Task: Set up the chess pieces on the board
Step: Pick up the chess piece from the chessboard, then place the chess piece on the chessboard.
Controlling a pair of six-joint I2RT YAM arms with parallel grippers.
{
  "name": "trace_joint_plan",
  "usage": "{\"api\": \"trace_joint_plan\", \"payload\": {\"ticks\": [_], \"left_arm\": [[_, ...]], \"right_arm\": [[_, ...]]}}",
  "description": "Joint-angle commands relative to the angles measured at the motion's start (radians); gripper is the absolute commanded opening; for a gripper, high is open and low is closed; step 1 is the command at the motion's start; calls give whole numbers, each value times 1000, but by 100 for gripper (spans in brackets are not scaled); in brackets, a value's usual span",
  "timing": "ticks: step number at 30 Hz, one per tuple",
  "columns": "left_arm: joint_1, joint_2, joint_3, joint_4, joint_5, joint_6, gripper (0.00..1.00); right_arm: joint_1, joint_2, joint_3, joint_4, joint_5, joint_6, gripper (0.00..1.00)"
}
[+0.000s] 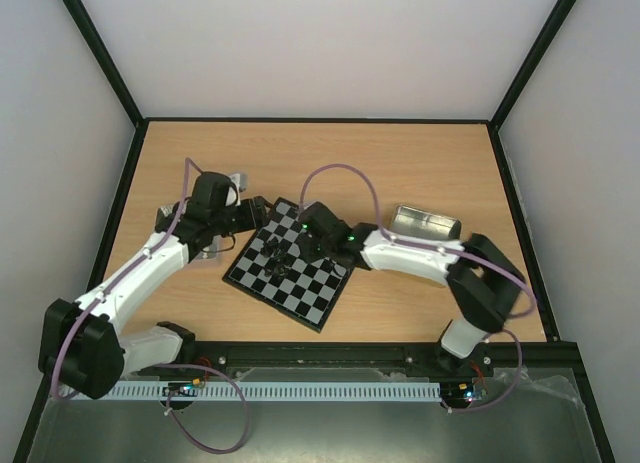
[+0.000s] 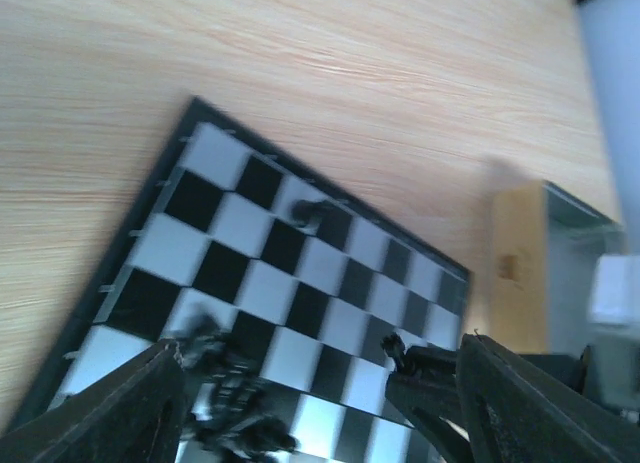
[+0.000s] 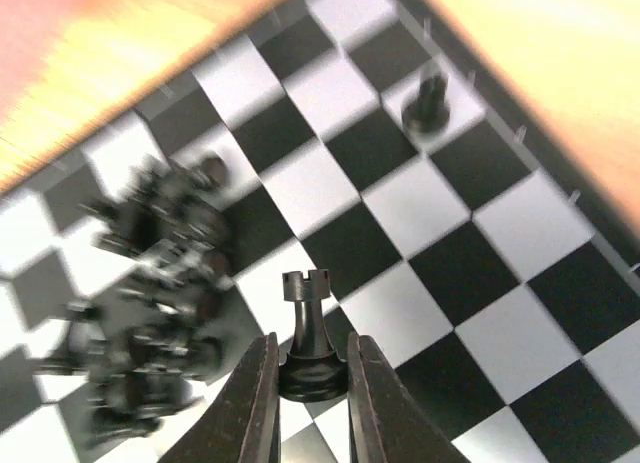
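Note:
The board [image 1: 300, 278] lies tilted at mid-table, and shows in the left wrist view [image 2: 300, 253] and the right wrist view [image 3: 420, 203]. A heap of black chess pieces [image 3: 160, 273] lies on it, also seen from above [image 1: 277, 259] and by the left wrist [image 2: 225, 398]. One piece [image 3: 428, 103] stands alone near the board's rim. My right gripper [image 3: 312, 383] is shut on the base of a black rook [image 3: 310, 328], held upright just above the squares beside the heap. My left gripper [image 2: 320, 423] is open and empty, above the board's far-left side [image 1: 262, 211].
A metal tray [image 1: 425, 223] stands right of the board, also in the left wrist view [image 2: 575, 273]. Another metal tray [image 1: 207, 247] lies partly under the left arm. The right gripper's fingers [image 2: 440, 383] show in the left wrist view. Black frame posts border the table.

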Motion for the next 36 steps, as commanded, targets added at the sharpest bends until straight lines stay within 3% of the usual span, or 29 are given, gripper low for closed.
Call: {"api": "trace_joint_plan", "payload": {"ticks": [1,7,11,22,28,32,36], "left_arm": [[0,-58,5,105,262,-14,76],[2,-102,7,213,528,-22,80],[2,-135,19,248,641,-26,79],[-2,-131,38,234,648,-35,41],[-13,-93,33,297,686,-99,38],[-18,-81,30,304,691,-102,24],[-26,-82,23,323,704,-101,16]], "right_arm": [[4,-211,-100,285,9,-104,9],[4,-395,-231,510,-107,-194,9],[4,-467,-270,569,-150,-249,10],[4,-531,-289,579,-203,-316,9],[4,-528,-290,573,-226,-340,9],[4,-524,-287,566,-224,-342,9],[4,-517,-275,554,-221,-328,9]]}}
